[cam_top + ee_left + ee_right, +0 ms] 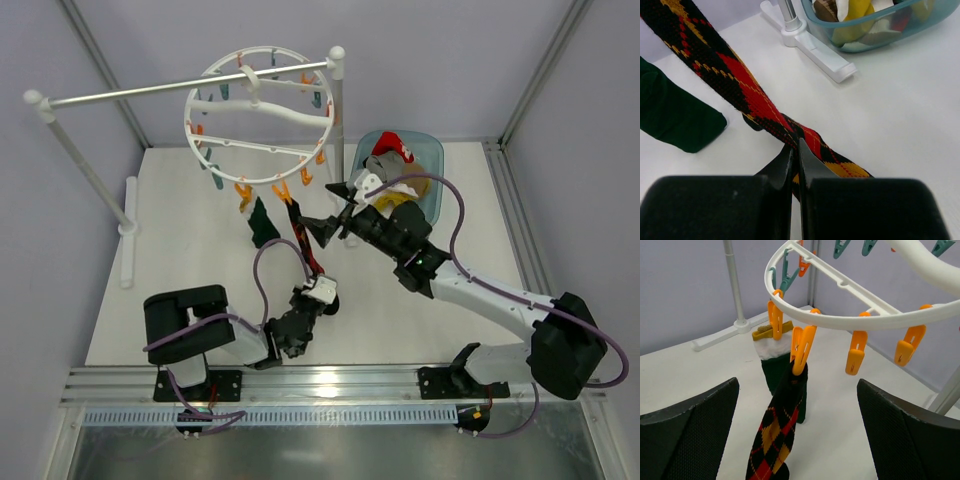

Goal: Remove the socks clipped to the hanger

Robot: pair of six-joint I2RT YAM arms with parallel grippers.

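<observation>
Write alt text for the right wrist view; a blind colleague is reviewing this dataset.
An argyle sock hangs from an orange clip on the white round hanger, framed by the open right claw. Behind it, a dark green sock with a white and yellow cuff hangs from a second orange clip.

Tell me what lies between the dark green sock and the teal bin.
Left wrist view: the argyle sock, then the stand's white foot, lie between dark green sock and teal bin.
</observation>
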